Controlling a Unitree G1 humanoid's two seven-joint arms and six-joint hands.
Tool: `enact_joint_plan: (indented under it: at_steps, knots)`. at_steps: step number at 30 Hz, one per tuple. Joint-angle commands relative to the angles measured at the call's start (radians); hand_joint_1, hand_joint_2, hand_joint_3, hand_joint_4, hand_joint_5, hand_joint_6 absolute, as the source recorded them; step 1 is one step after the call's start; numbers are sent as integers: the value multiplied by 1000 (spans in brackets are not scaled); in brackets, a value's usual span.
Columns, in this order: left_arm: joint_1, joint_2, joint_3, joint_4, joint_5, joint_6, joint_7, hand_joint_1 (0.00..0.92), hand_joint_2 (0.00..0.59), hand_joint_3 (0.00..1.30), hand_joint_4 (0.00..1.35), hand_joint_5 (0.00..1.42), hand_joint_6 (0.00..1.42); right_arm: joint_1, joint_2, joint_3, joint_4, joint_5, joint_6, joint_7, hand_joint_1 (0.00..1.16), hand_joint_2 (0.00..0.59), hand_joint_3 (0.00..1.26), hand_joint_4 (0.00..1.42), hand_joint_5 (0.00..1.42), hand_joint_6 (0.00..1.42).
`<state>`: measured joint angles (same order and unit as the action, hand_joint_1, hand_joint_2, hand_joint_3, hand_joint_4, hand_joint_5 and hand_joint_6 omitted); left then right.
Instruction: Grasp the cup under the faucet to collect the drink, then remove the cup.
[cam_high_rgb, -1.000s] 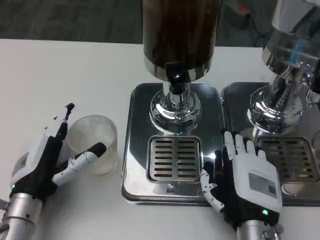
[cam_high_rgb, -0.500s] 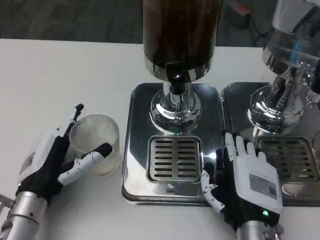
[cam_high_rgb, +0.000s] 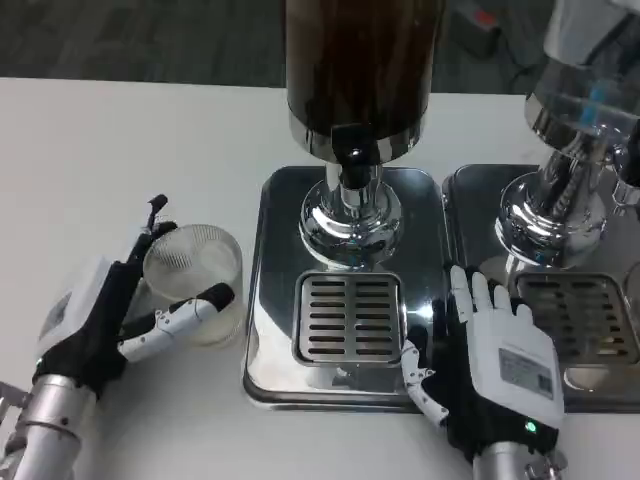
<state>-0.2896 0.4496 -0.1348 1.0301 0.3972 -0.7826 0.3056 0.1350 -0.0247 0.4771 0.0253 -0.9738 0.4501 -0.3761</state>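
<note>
A clear ribbed plastic cup (cam_high_rgb: 195, 275) stands upright on the white table, just left of the steel tray (cam_high_rgb: 272, 300). My left hand (cam_high_rgb: 98, 312) wraps it: the thumb crosses its front wall and the other fingers reach round its far left side. The black faucet (cam_high_rgb: 352, 158) of the dark drink dispenser (cam_high_rgb: 360, 60) hangs over the slotted drip grate (cam_high_rgb: 348, 318), with nothing under it. My right hand (cam_high_rgb: 500, 365) lies flat with fingers spread at the tray's front right corner, holding nothing.
A second dispenser (cam_high_rgb: 585, 110) with a clear tank stands on its own steel tray (cam_high_rgb: 470, 200) at the right, with another grate (cam_high_rgb: 585, 320). Bare white table (cam_high_rgb: 120, 140) stretches to the left and far side of the cup.
My left hand has closed in around the cup and shifted right; the cup has slid slightly toward the tray with it. The right hand has stayed put.
</note>
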Motion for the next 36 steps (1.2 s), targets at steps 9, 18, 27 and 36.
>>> enact_joint_plan:
  at_steps: [9, 18, 27, 36]
  knots:
    - [-3, 1, -14, 1, 53, -33, 119, 346, 136, 206, 417, 662, 766, 5, 2, -10, -3, 17, 7, 2, 314, 521, 34, 0, 0, 12]
    - [7, -2, -7, -6, 65, -38, 181, 366, 181, 325, 511, 744, 828, 10, 6, -5, -7, 14, 14, 5, 316, 527, 34, 0, 0, 28]
    - [12, -15, -2, -16, 91, -34, 267, 363, 174, 352, 523, 751, 832, 8, -1, -6, -15, 12, 18, 17, 323, 533, 34, 0, 0, 44]
    - [21, -39, -2, -36, 122, -35, 364, 365, 177, 358, 523, 735, 836, 5, -18, -7, -28, 12, 18, 33, 330, 542, 34, 0, 0, 59]
